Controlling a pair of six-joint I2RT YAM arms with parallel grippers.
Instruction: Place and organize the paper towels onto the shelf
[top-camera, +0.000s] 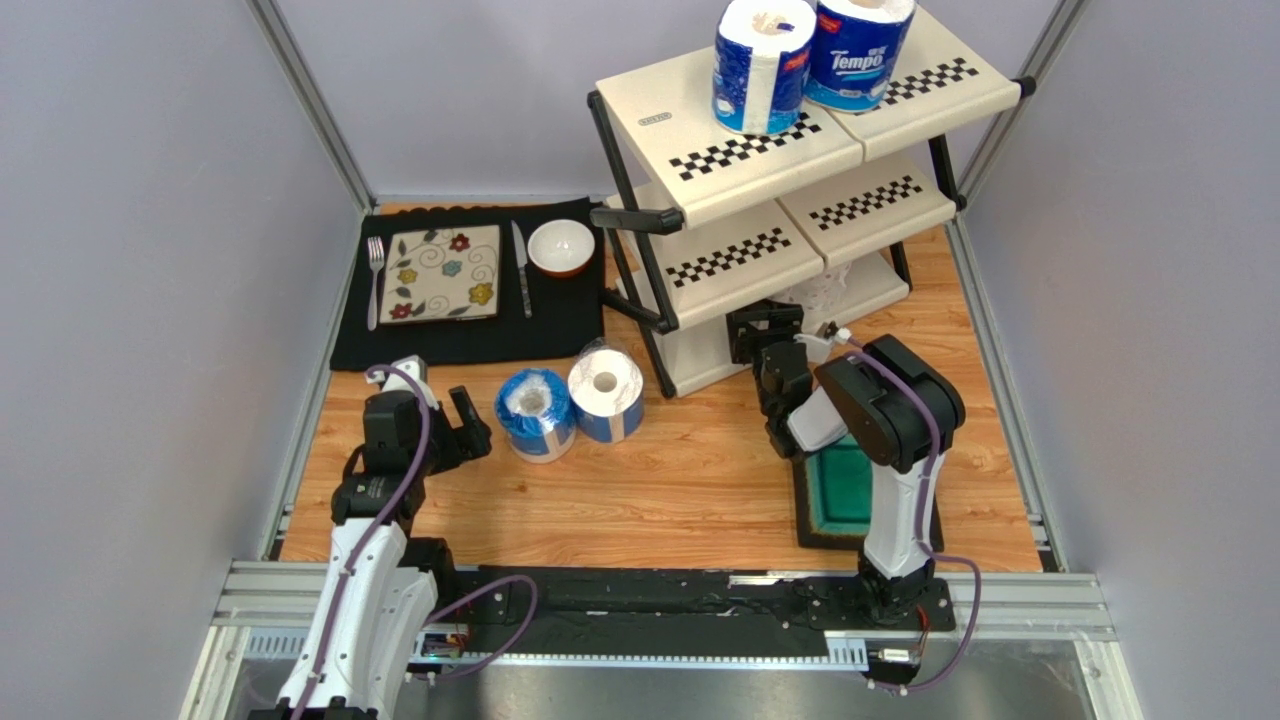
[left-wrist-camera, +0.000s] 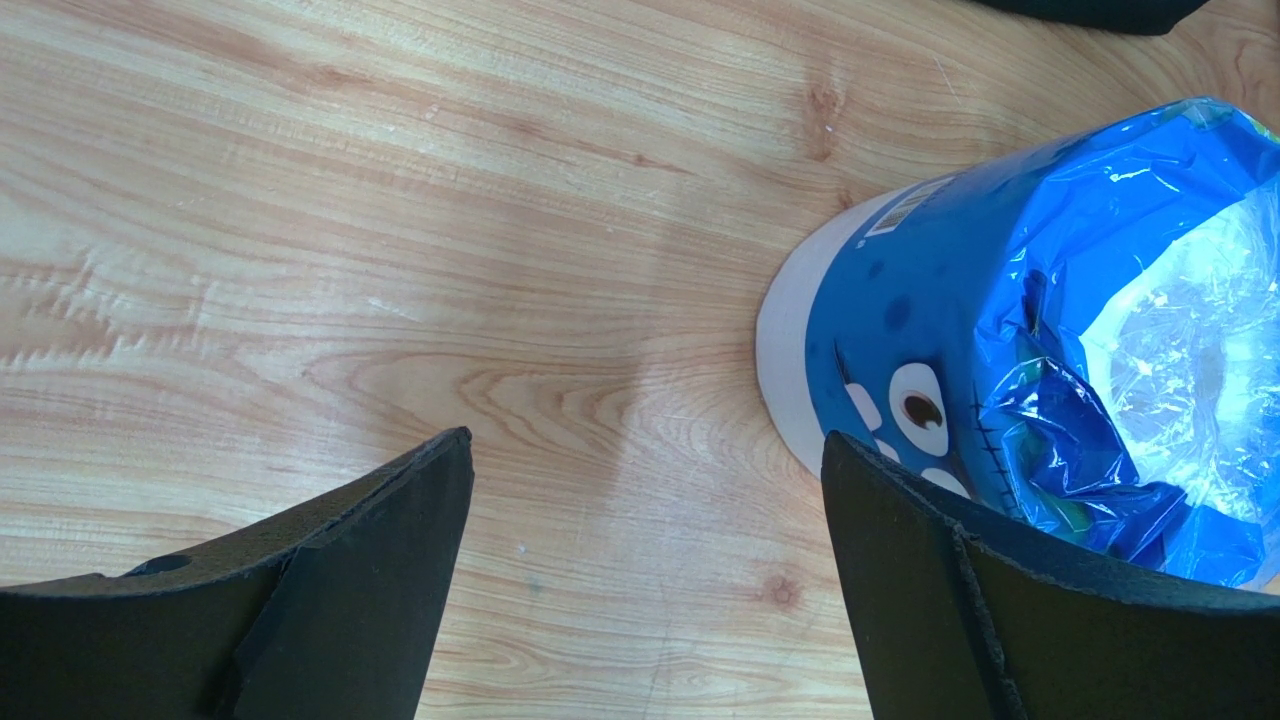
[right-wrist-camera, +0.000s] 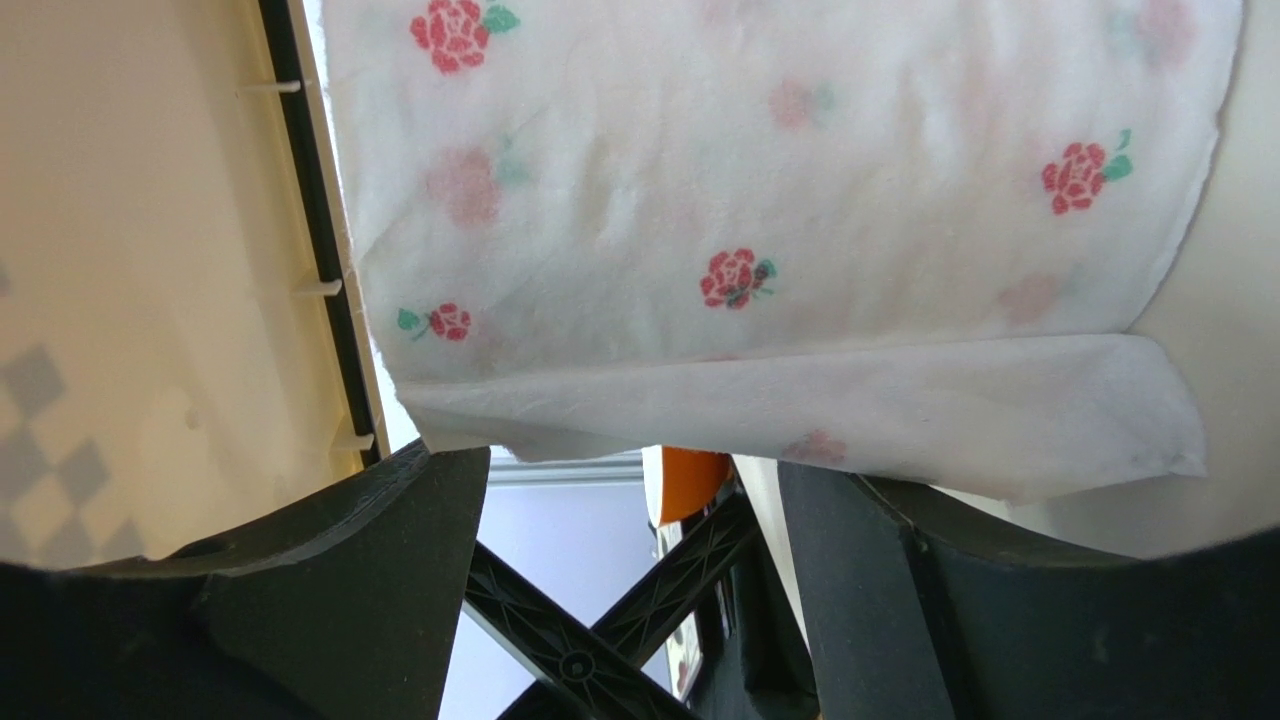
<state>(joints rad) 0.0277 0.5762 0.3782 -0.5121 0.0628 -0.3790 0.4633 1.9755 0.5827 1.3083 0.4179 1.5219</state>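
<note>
Atop the shelf (top-camera: 691, 120) stand two blue rolls (top-camera: 763, 68); two other rolls (top-camera: 537, 414) sit on the desk (top-camera: 706, 480). Left claw (left-wrist-camera: 646, 450) gapes wide beside one; right claw (right-wrist-camera: 631, 473), wide, faces a rose-printed roll (right-wrist-camera: 751, 195) at the lowest tier.

Glossy blue plastic wrapper (left-wrist-camera: 1052, 345) on a matt wood-grain table (left-wrist-camera: 376, 225).

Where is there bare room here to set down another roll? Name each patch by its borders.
Free: the top tier left of its two wrapped rolls, behind the checkered strip; bare wood between the two table rolls and green tray. Crowded: the black mat with its tableware.
</note>
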